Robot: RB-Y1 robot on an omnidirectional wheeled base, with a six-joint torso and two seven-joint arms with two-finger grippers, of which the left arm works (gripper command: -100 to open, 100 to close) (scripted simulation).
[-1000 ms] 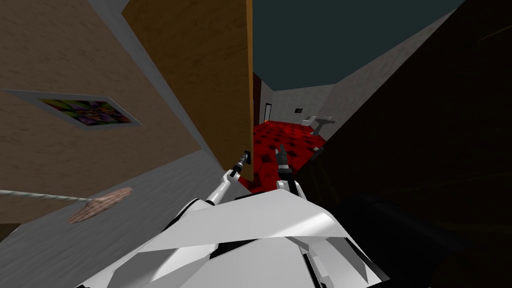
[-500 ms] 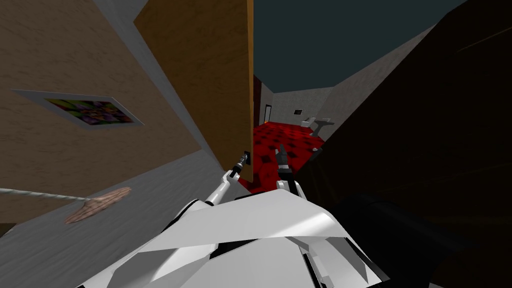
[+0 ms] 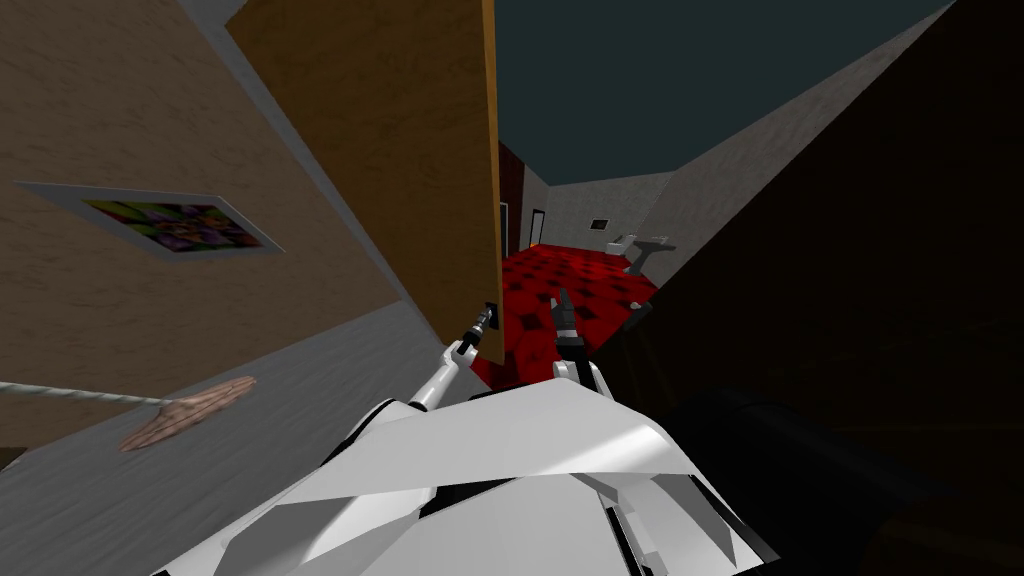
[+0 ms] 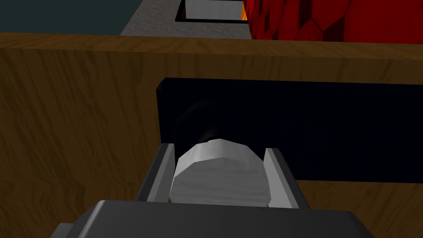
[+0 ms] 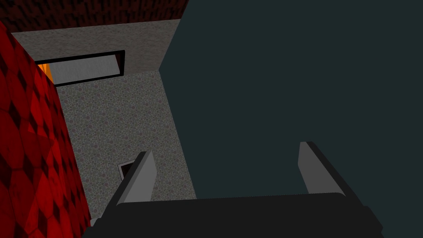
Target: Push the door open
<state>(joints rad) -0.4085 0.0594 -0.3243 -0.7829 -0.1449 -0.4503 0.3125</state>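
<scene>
The door (image 3: 400, 150) stands ajar just ahead on my left, my left gripper (image 4: 219, 149) clamped on its knob (image 4: 219, 182).

The brown door's free edge borders the opening onto the red floor (image 3: 585, 275). The pale grey knob sits on a black plate (image 4: 330, 124), a finger pressing each side. My right gripper (image 5: 225, 155) hangs near that edge, spread and empty. My worry is that the door swings in an arc, so a straight push could slide the rounded knob out of the blades.
</scene>
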